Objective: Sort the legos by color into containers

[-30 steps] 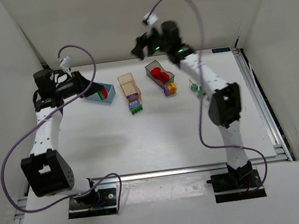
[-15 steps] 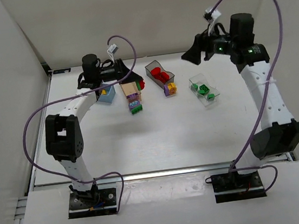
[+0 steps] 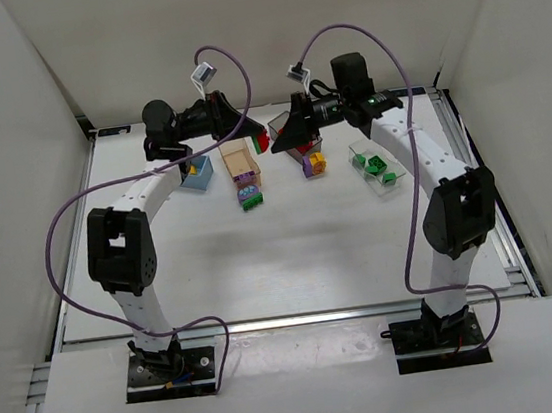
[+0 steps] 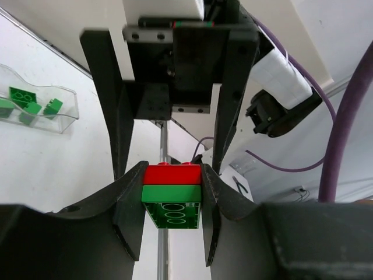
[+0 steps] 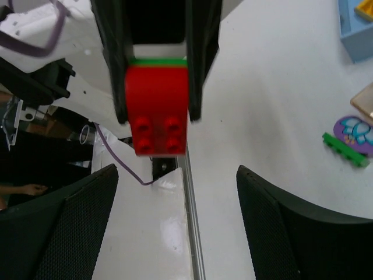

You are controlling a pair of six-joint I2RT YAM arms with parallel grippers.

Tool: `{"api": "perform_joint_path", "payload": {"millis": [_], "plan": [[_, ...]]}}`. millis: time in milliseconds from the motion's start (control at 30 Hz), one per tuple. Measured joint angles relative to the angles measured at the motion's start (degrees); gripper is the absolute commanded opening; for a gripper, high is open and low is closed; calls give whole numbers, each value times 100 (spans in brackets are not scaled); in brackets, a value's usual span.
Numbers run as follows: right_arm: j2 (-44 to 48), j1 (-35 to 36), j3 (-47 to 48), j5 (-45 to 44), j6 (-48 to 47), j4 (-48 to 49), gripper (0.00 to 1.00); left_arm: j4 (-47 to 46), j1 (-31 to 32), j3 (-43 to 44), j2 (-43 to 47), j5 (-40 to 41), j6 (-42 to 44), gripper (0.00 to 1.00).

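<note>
My left gripper point(image 3: 256, 139) is shut on a red brick stacked on a green brick point(image 4: 172, 201) and holds the stack in the air between the tan and dark grey bins in the top view. My right gripper point(image 3: 280, 142) is open and empty, facing the left gripper close up; in the right wrist view the red brick point(image 5: 157, 111) hangs just ahead of its spread fingers point(image 5: 64, 227). The light blue bin point(image 3: 197, 172) holds a yellow brick. The dark grey bin point(image 3: 309, 144) is mostly hidden by the right gripper. The clear bin point(image 3: 377, 168) holds green bricks.
A purple and green clump point(image 3: 251, 196) lies on the table in front of the tan bin. A purple and yellow clump point(image 3: 313, 164) lies in front of the grey bin. White walls stand on three sides of the table.
The right arm has swung from the far right to the middle and now faces the left gripper. The left gripper has moved from the blue bin to the right, holding the red and green stack.
</note>
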State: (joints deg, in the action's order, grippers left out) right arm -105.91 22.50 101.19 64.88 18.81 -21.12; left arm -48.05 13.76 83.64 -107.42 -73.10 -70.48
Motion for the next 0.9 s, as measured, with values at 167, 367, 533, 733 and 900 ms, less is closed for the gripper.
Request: {"api": "perform_joint_path", "payload": {"millis": [167,367,533,733,900], "plan": [[-216,52,503,144,229,358,86,-151,24,-101,15,-48,-188,10],[-413,177,697,247,369,599,84,-192,22,-223,48,-90,-216,10],[-551,354,704,337,444,632,82,-201,22,-232,48,-101,-219,10],[-610,483,702,393,496,682,55,-208,-2,-232,59,-131,-240,10],[-649,442,699,435,586,750,47,-214,-39,-243,92,-103,-214,10]]}}
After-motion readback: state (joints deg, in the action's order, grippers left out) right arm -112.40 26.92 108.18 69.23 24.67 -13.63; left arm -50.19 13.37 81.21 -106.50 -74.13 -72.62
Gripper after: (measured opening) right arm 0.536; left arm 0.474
